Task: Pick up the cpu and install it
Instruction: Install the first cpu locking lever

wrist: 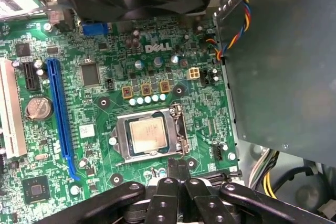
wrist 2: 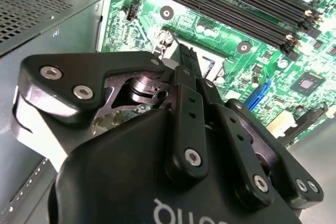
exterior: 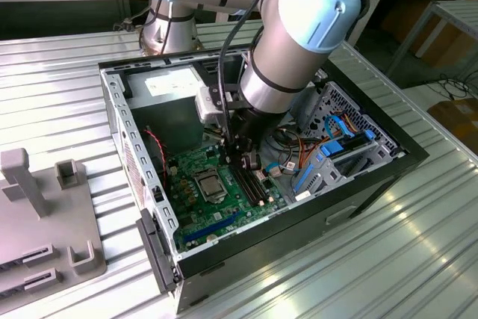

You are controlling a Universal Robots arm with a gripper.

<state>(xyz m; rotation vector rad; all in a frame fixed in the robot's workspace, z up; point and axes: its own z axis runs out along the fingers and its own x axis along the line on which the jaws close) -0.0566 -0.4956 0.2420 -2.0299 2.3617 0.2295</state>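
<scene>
The cpu point(wrist: 147, 134) sits flat inside the metal-framed socket point(wrist: 122, 136) on the green motherboard point(wrist: 100, 108) of an opened computer case point(exterior: 388, 166) on the table point(exterior: 418, 259), while the end effector point(wrist: 178, 170), fingers clenched together and empty, hovers just beside the socket.

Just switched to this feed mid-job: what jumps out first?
The arm plunges into the open computer case, its gripper shut just above the green motherboard. In the first wrist view the silver cpu lies in its metal-framed socket, beside the fingertips.
</scene>
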